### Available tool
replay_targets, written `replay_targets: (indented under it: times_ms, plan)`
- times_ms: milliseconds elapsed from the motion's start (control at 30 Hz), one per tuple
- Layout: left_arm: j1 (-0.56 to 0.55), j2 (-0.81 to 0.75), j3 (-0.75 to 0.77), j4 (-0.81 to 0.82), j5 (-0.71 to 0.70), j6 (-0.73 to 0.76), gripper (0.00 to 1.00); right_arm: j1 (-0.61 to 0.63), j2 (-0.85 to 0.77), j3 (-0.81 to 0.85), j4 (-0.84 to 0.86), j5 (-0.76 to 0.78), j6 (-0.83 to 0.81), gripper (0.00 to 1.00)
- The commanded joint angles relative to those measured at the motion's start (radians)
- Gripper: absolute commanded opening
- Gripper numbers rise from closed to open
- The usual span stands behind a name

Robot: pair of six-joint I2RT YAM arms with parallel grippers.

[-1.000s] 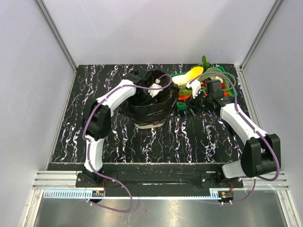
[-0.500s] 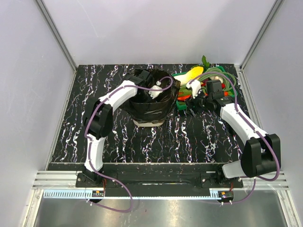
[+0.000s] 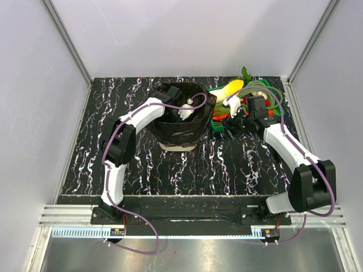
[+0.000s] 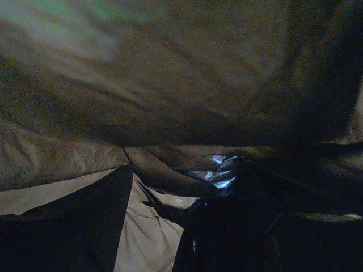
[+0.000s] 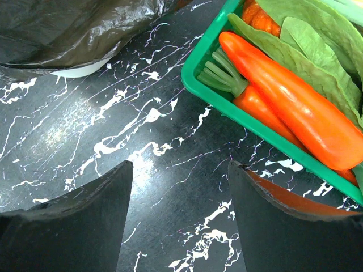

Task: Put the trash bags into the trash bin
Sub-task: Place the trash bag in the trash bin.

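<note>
Right gripper (image 5: 180, 167) spread, open table (image 5: 85, 141) below, tray (image 5: 215, 96) rim ahead; left gripper (image 3: 184, 111) hemmed by trash bag (image 3: 181, 133) inside trash bin (image 3: 178, 148), jaws unseen.

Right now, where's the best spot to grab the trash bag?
Probably pinch the loose crinkled skirt of the trash bag hanging outside the trash bin, coming in level from the right gripper's side; the left arm fills the mouth.
</note>
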Motion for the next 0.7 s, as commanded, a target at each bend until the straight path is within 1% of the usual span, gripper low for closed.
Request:
replay_targets:
  times_ms: [0, 333, 667]
  plan:
    - [-0.005, 0.021, -0.028, 0.002, -0.027, 0.015, 0.73, 0.004, 0.006, 0.008, 0.006, 0.005, -0.010, 0.74]
    - [-0.005, -0.002, -0.086, 0.025, -0.010, 0.006, 0.75, 0.004, 0.009, 0.008, 0.005, 0.005, -0.009, 0.74]
    - [-0.005, 0.002, -0.103, 0.023, 0.017, 0.009, 0.78, 0.004, 0.009, 0.008, 0.004, 0.005, -0.009, 0.74]
